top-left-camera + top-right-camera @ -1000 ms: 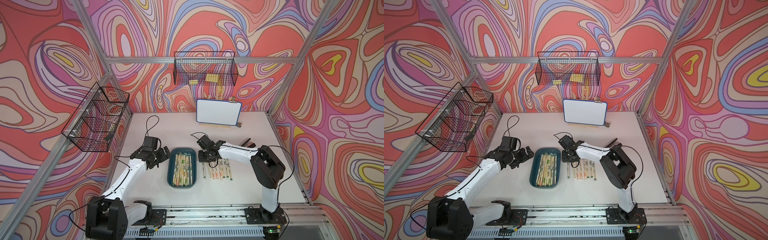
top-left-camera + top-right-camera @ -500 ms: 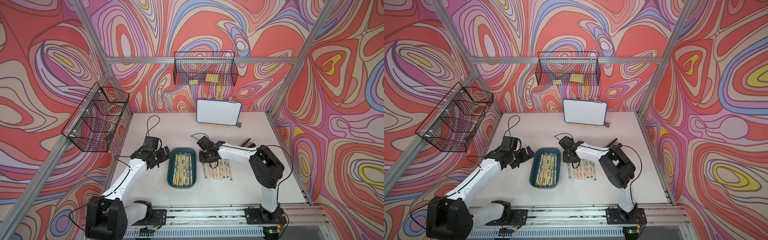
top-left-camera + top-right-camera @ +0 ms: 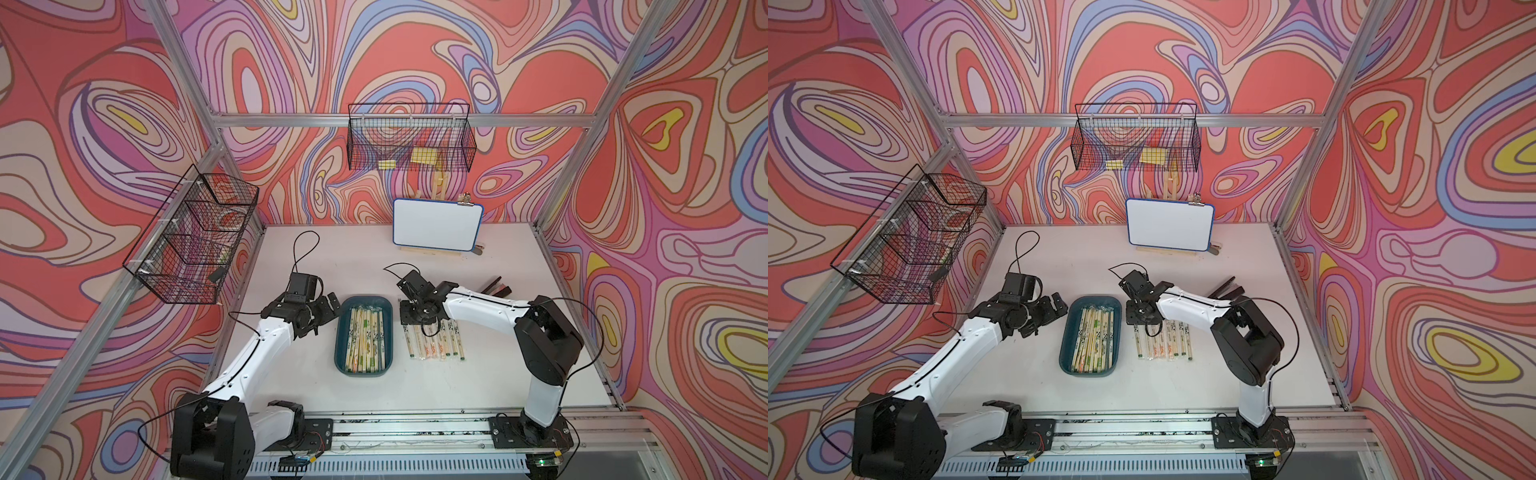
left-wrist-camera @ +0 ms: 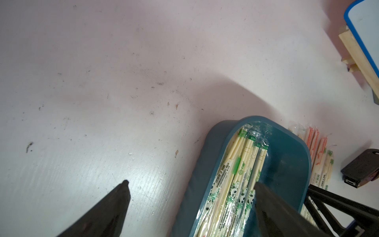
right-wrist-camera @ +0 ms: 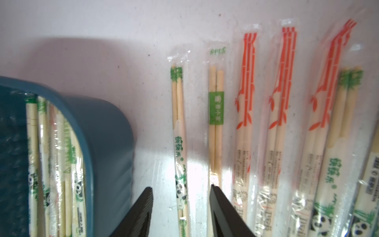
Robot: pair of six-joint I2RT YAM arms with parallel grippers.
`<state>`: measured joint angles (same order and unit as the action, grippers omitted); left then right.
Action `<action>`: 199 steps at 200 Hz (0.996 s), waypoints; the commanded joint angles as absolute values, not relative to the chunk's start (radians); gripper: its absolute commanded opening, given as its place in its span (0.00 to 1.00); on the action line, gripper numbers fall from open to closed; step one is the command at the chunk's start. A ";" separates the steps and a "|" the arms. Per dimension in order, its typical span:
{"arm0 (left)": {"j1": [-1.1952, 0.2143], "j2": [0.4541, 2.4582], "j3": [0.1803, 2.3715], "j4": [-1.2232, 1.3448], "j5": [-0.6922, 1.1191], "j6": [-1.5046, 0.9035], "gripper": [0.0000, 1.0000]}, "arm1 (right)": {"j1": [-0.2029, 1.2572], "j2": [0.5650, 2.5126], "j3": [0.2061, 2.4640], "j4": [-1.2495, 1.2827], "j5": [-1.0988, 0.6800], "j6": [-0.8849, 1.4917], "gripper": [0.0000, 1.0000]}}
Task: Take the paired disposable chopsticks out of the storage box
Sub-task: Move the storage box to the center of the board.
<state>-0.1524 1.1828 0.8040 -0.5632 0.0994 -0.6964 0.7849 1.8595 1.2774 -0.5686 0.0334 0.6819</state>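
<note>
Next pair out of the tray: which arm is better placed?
Likely left. The left pincer, open, hangs at the tray edge, just left of the chopsticks inside. The right pincer, open, sits over the row already laid on the table.

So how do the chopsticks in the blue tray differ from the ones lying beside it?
The tray chopsticks are bundled and overlapping inside its walls; the loose chopsticks lie spread in one row on the table. The loose row includes orange-printed sleeves; the tray bundle looks mostly green-printed. Both are pale pairs in clear sleeves, lying the same way.
</note>
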 commanded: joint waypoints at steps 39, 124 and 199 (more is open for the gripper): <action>-0.159 1.156 0.828 -0.614 0.087 -0.685 1.00 | 0.888 1.887 1.316 -0.550 -0.005 0.748 0.51; -0.162 1.138 0.840 -0.648 0.120 -0.670 1.00 | 0.911 1.870 1.309 -0.571 0.021 0.743 0.50; -0.318 1.113 0.838 -0.718 0.030 -0.719 1.00 | 0.989 1.822 1.233 -0.522 -0.042 0.779 0.50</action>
